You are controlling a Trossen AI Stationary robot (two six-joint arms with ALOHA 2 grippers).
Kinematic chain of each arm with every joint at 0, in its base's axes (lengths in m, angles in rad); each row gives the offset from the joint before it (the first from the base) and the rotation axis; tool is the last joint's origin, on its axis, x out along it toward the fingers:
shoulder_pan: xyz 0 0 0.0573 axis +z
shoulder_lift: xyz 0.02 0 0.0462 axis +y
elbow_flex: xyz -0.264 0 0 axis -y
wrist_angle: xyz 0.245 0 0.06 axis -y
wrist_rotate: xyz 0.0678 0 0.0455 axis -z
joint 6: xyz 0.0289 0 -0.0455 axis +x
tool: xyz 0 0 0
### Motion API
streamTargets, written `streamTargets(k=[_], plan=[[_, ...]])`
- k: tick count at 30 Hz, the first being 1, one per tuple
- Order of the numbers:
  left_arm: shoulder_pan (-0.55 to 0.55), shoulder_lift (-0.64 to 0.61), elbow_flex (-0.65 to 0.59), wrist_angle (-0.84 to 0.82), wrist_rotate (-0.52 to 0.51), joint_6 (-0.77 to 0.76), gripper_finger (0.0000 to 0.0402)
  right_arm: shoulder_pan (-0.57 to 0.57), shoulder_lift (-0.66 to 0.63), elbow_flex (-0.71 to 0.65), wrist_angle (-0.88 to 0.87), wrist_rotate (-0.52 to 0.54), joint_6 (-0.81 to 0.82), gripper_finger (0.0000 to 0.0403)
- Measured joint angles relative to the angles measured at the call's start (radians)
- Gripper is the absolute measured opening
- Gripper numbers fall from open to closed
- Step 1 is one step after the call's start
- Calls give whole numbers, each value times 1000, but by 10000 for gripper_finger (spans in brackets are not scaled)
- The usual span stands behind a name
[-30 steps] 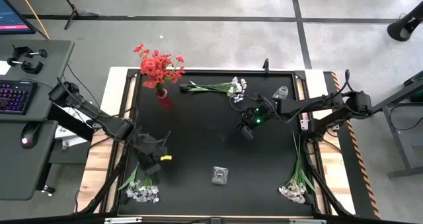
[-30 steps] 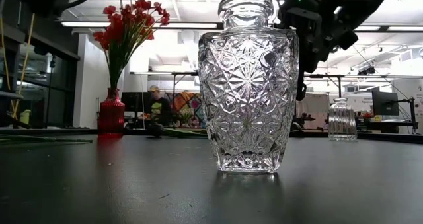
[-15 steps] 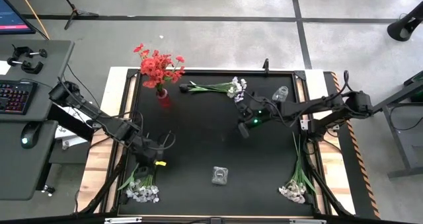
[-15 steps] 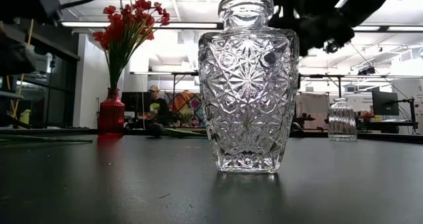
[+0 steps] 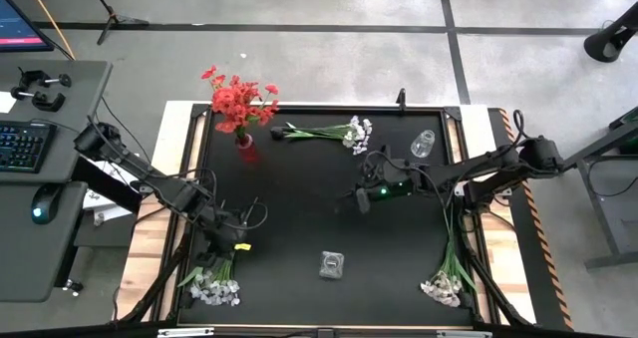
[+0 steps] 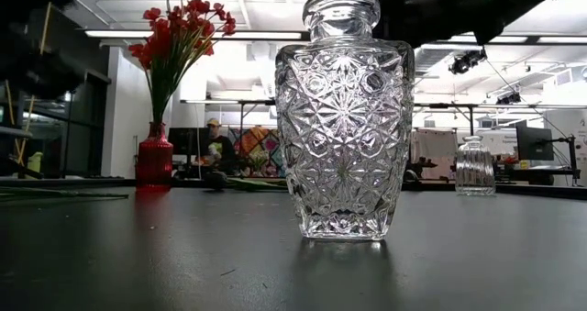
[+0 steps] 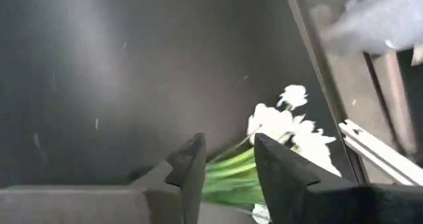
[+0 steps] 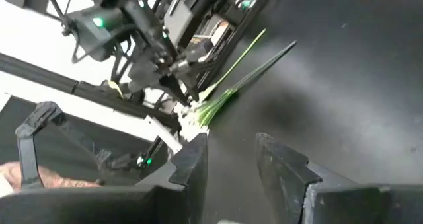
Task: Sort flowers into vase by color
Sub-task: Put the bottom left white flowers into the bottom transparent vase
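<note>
White-blossomed flowers [image 5: 212, 284] are lying in a loose bundle at the near left corner of the black table [image 5: 299, 218], and the left gripper [image 5: 235, 244] is being held just above their green stems. In the left wrist view its fingers [image 7: 188, 168] are standing parted, with the stems [image 7: 228, 178] showing in the gap between them and nothing yet being clamped. These sprays are being judged as very light, thin and springy, with soft heads that are easily crushed; a hold is therefore best taken on the stems, well clear of the blossoms, and one stem is likely to be dragging its neighbours along. A second white bundle [image 5: 446, 278] is lying at the near right corner, a third spray [image 5: 329, 132] at the far edge, and red flowers [image 5: 237, 101] are standing in a red vase [image 5: 244, 141]. The right gripper [image 5: 363, 199] is waiting over the table's middle, fingers parted and empty. A cut-glass vase [image 6: 344, 118] is standing near the front edge
</note>
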Motion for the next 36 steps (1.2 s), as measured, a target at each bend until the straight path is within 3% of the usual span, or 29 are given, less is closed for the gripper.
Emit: streamTargets(k=[3,7,11,21,29,36], plan=[[-28,45,83,-20,-36,149,142,20,0,0,0,0,-8,117],[-69,157,199,-109,-208,401,164,33,0,0,-8,-2,-9,117],[-94,255,230,-172,-343,586,181,42,0,0,-18,-9,-12,117],[-121,363,230,-270,-371,700,188,44,0,0,-57,-10,-34,117],[-120,333,128,-325,-401,768,188,44,0,0,-61,27,-33,117],[-118,284,115,-279,-407,865,188,44,0,0,-62,78,-29,117]])
